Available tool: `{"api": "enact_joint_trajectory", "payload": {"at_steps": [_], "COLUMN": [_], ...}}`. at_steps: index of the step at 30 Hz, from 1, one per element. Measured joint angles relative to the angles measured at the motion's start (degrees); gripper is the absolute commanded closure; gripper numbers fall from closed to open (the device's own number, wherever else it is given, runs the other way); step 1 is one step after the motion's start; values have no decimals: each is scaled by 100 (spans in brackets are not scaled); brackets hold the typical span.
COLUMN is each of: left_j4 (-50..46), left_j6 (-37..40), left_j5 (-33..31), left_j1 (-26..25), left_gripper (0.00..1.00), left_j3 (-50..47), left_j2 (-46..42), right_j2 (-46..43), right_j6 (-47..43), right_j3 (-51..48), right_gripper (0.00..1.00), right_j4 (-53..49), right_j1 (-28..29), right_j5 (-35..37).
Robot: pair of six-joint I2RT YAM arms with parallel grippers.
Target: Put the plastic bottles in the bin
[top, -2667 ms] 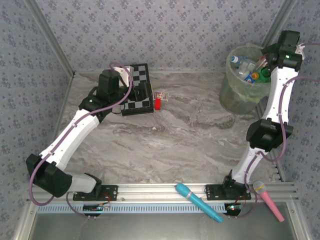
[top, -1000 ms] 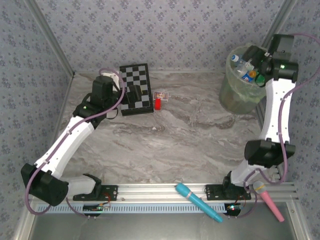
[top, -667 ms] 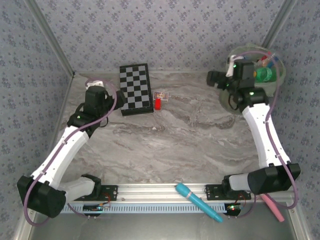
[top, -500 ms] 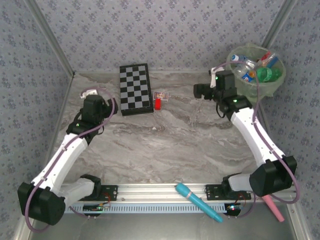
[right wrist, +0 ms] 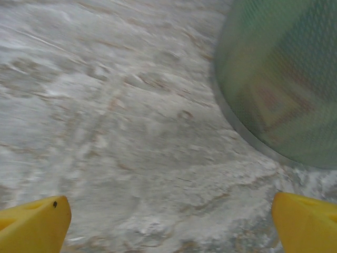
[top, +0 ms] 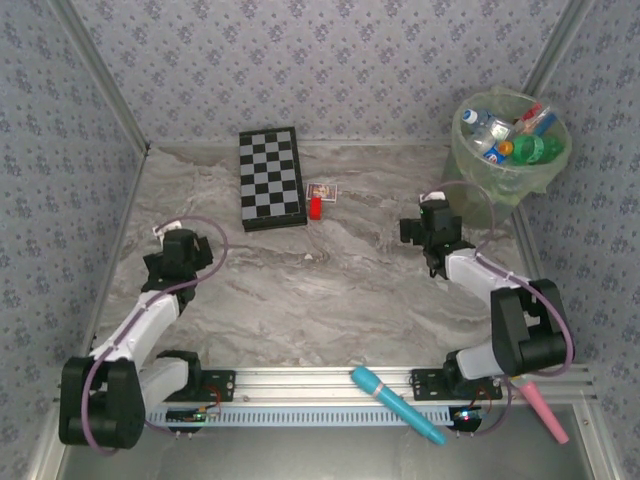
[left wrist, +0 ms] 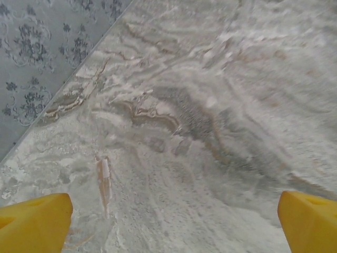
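Note:
The bin [top: 506, 150], a round basket lined with a pale green bag, stands at the far right corner and holds several plastic bottles [top: 510, 135]: clear ones with blue labels and a green one. Its mesh wall [right wrist: 284, 84] fills the upper right of the right wrist view. My right gripper [top: 425, 232] sits low over the table, left of and in front of the bin, open with nothing between its yellow fingertips [right wrist: 34, 224]. My left gripper [top: 180, 255] hangs low near the left wall, also open and empty, its yellow fingertips [left wrist: 31, 221] wide apart over bare marble.
A folded chessboard [top: 270, 177] lies at the back, with a small red block [top: 315, 208] and a card beside it. A blue microphone-like stick [top: 395, 403] and a pink one [top: 540, 400] lie on the rail at the near edge. Patterned walls enclose the table.
Both arms have folded back toward their bases. The right gripper came away from over the bin and down to the table; the left left the chessboard and dropped by the left wall.

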Motion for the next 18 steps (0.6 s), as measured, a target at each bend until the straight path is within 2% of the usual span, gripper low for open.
{"api": "enact_joint_trajectory", "payload": {"at_steps": [6, 13, 16, 18], "left_j4": [1604, 3169, 3779, 3967], "left_j6": [463, 807, 935, 1036], "left_j5": [267, 914, 1327, 1615], "left_j1": [146, 485, 562, 568], "left_gripper": [0, 0, 0, 0], "left_j3": [-188, -157, -186, -208], "left_j2": [1161, 2234, 2616, 2717], "right_j2": [382, 522, 555, 570], "right_j6": [-271, -330, -385, -439], "right_j3": [-579, -1084, -1733, -1996], "right_gripper": [0, 0, 1, 1], "right_j4": [1246, 2446, 3427, 3663], "right_j1": [-564, -1143, -1174, -1097], "right_j5": [-13, -872, -1137, -1163]}}
